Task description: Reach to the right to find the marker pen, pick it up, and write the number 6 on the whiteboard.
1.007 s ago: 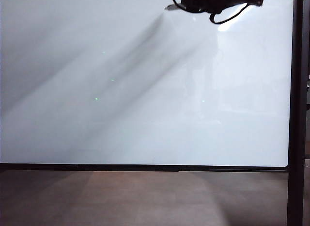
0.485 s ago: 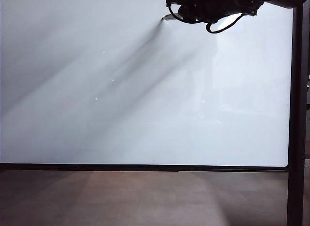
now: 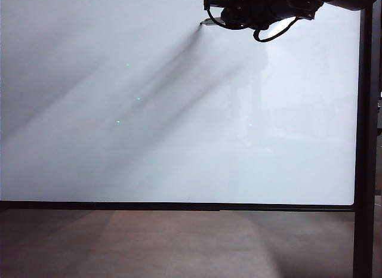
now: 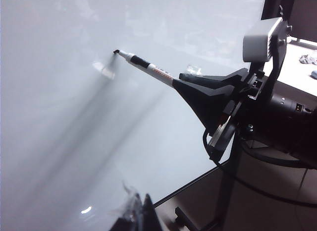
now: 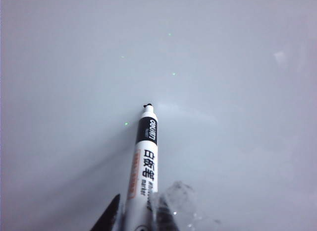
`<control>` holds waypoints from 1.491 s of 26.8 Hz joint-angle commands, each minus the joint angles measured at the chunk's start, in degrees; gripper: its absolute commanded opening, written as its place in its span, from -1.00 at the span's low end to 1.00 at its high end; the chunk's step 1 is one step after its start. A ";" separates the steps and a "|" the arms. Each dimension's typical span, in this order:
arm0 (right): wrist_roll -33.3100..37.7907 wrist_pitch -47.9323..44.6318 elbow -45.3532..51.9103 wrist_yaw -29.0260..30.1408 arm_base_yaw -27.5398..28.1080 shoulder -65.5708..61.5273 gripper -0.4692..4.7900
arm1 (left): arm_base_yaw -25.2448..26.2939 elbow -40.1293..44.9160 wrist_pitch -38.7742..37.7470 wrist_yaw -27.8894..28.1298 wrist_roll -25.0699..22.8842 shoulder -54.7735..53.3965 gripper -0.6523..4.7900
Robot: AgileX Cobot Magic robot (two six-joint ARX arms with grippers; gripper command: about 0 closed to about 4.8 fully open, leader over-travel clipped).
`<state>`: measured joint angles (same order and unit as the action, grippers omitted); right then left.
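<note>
The whiteboard (image 3: 149, 111) fills the exterior view, glossy white and bare; no number 6 shows on it. At its top edge my right gripper (image 3: 224, 17) is shut on the marker pen (image 3: 207, 21), a white stick with a black band. In the left wrist view the marker pen (image 4: 148, 68) sticks out of the right gripper (image 4: 177, 81) with its dark tip against the whiteboard (image 4: 59, 117). The right wrist view shows the marker pen (image 5: 144, 156) clamped between the right gripper (image 5: 134, 206) fingers. My left gripper (image 4: 140, 207) is held high by the board, shut and empty.
A black frame strip (image 3: 179, 206) runs along the board's lower edge and a black upright post (image 3: 364, 141) stands at the right. Black cables (image 3: 268, 33) loop under the right arm. Brown floor (image 3: 179, 242) lies below the board.
The right gripper with the pen has come down and slightly left, bringing the tip onto the board. In the last half second it has hardly moved.
</note>
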<state>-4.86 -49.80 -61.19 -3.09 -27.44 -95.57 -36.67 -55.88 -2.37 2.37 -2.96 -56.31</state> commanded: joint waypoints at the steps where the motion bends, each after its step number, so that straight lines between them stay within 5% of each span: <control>1: -0.07 0.04 -0.48 -3.78 0.17 0.24 -0.71 | -0.04 -0.33 0.70 -0.22 0.17 0.24 -0.78; 18: -0.07 1.51 -0.46 -8.55 0.13 1.11 -0.71 | -0.04 -0.33 0.70 -0.22 0.15 0.22 -0.78; 34: -0.15 2.10 -0.46 4.22 0.07 4.33 -0.71 | -0.04 -0.33 0.68 -0.20 0.15 0.22 -0.78; 40: -7.45 5.60 -0.46 5.53 0.11 4.04 -0.71 | -0.04 -0.33 0.66 -0.22 0.15 0.22 -0.78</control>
<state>-10.33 -44.10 -61.25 2.74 -27.29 -91.61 -36.67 -55.88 -2.37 2.37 -2.96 -56.31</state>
